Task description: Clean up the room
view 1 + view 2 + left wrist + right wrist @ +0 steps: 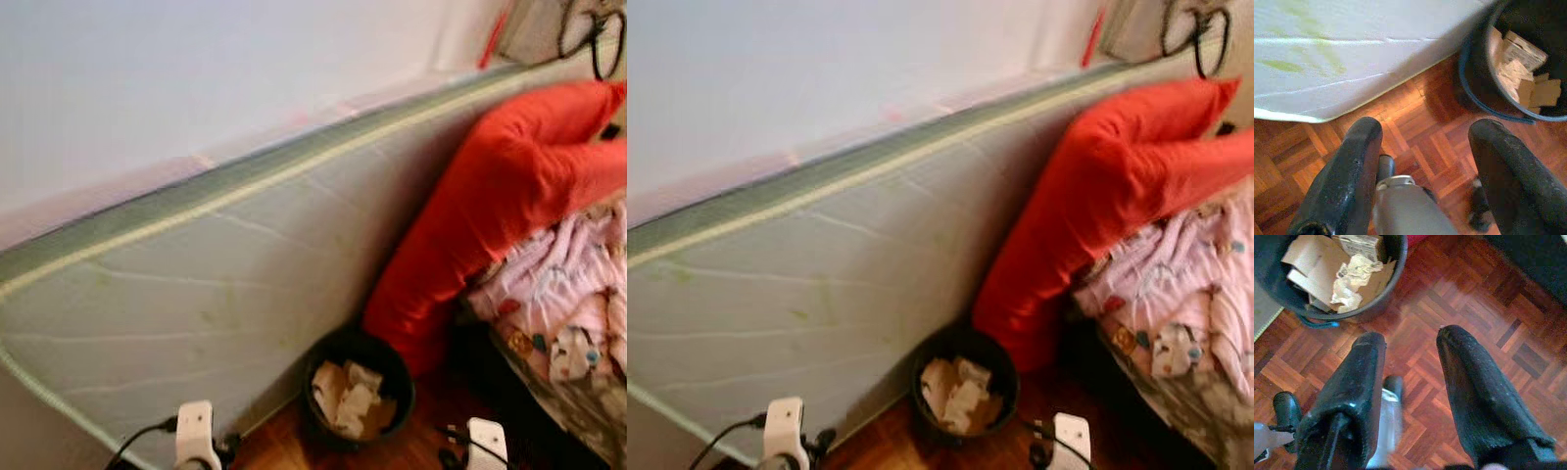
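- Left gripper [1420, 147] hangs low over the parquet floor [1415, 142]; its jaws stand wide apart with nothing between them, only bare wood below.
- Right gripper [1410, 377] likewise hangs over the parquet, jaws parted and empty, with a gap of floor showing between its two black fingers [1474, 396].
- In the head views the white wrist housings of both arms show at the lower edge, the left one [196, 431] with a black cable running off it, the right one [487, 441] nearer the bed.
- A dark round waste bin [333, 357] stands on the floor just ahead, between the two arms and a little beyond them. It holds crumpled paper and cardboard scraps [351, 394] that lie below the rim.
- The bin sits close against a pale mattress [196, 294] stood on its long edge and leaning on the wall [196, 78]; faint green stains mark its cover.
- Just right of the bin, a long red pillow [490, 196] leans from the floor up against the mattress.
- Further right lies a heap of pink patterned bedding [568, 294] on the bed.
- Far up in the right corner, black cables [588, 29] hang by the wall.
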`<state>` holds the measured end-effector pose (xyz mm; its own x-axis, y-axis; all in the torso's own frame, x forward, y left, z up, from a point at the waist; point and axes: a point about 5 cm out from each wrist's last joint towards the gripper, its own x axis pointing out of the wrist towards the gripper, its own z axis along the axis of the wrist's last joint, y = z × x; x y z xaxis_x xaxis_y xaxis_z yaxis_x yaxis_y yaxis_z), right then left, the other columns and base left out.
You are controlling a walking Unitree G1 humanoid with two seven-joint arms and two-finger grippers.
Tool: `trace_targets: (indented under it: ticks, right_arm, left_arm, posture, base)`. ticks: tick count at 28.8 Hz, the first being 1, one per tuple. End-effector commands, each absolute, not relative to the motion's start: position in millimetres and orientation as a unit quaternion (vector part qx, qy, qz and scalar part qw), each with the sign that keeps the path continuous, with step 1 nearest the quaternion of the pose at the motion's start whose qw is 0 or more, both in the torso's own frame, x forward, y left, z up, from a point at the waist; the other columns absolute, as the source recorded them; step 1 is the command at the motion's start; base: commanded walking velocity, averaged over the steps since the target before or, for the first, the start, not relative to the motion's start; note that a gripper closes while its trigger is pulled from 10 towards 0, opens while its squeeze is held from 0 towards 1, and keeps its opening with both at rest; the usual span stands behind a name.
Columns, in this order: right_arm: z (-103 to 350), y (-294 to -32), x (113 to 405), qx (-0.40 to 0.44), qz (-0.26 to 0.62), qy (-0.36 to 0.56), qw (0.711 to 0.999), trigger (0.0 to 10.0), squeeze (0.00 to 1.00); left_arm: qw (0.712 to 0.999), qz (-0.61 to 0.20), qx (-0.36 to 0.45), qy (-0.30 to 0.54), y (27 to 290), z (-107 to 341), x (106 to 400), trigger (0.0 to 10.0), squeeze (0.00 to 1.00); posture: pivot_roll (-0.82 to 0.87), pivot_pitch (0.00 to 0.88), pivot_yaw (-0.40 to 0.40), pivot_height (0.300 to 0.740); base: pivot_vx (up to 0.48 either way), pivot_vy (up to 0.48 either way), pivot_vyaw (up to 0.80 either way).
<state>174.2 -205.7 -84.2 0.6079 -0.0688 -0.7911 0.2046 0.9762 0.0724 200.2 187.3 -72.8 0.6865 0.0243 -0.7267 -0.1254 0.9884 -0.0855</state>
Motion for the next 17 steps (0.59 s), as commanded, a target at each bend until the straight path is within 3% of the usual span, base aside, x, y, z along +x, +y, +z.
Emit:
trace_targets:
  ticks: [1,9,17]
  right_arm:
    - [-83.5,-199.4,181.2,0.154,-0.081,0.453,0.874,10.0,0.0]
    - [-83.8,-200.0,180.3,0.146,-0.078,0.455,0.875,10.0,0.0]
    - [-83.6,-200.4,180.1,0.147,-0.086,0.447,0.878,10.0,0.0]
  left_arm:
    - [0.869,-0.029,0.047,0.492,211.9,-81.7,180.7,10.0,0.0]
    - [0.868,-0.03,0.047,0.493,211.5,-82.2,179.7,10.0,0.0]
    - [0.868,-0.03,0.048,0.494,211.8,-82.6,178.7,10.0,0.0]
  posture:
    - [0.1,0.0,-0.025,0.74]
    - [0.1,0.0,-0.025,0.74]
    - [0.09,0.0,-0.023,0.74]
  base:
    - [0.0,-0.461,-0.8]
    - [0.0,-0.464,-0.74]
    - [0.0,-0.464,0.0]
